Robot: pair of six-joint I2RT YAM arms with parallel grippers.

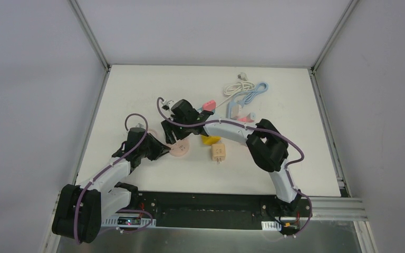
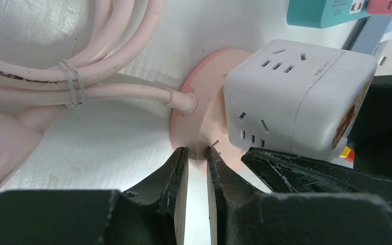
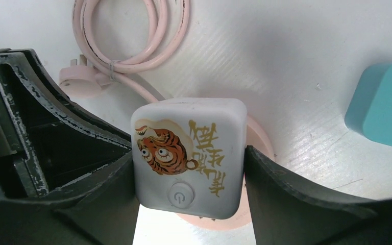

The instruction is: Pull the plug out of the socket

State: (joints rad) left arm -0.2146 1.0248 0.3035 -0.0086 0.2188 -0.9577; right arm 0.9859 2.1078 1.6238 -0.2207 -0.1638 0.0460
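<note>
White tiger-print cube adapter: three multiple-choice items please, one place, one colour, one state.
1. The white cube adapter with the tiger print sits: A on the round pink socket disc; B on a teal strip; C on bare table.
2. The bundled cable is: A blue; B black; C pink.
3. The right gripper is: A open, clear; B closed on the cube; C out of view.
Key: A, disc shows beneath it; C, pale pink loops; B, both fingers press its sides.

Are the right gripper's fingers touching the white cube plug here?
Touching. The right wrist view shows the right gripper with both fingers pressed flush against opposite sides of the white cube plug, with no gap on either side.
</note>
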